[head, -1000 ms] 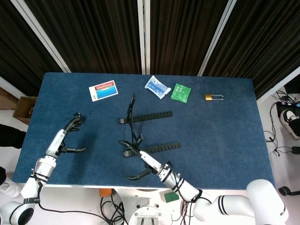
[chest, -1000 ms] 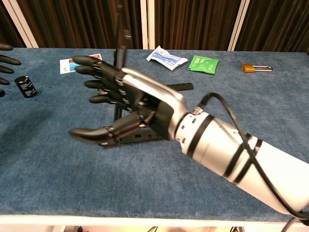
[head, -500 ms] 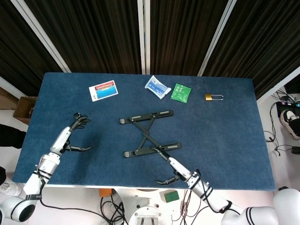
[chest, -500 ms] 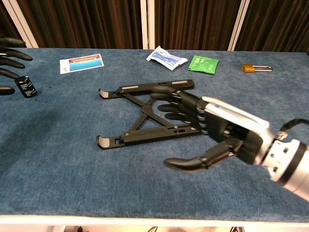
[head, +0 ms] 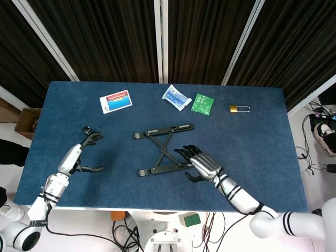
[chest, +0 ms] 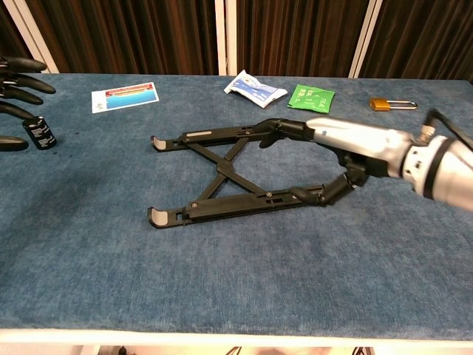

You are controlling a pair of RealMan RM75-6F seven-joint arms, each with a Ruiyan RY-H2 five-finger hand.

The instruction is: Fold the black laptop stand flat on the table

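- The stand (head: 165, 148) lies flat on the blue table (head: 262, 152), near its middle: 2 long bars joined by crossed links, the far bar slanting toward the right.
- The right hand (head: 199, 164) sits at the right end of the stand's near bar, palm down, fingers spread and holding nothing.
- The chest view shows what the head view cannot: the right hand (chest: 336, 151) is raised above the cloth, its fingers reaching over toward the far bar, and its thumb (chest: 318, 194) dips to the end of the near bar. Whether the thumb touches the bar, I cannot tell.
- The left hand (head: 86, 152) hovers well left of the stand, fingers apart and empty.
- In the chest view only the fingertips (chest: 18, 81) of the left hand enter at the left edge, and a small black cylinder (chest: 38, 132) stands just beside them; the head view shows it poorly.
- Along the far side lie a card (head: 115, 101), a white packet (head: 176, 97), a green packet (head: 202, 103) and a padlock (head: 239, 108).
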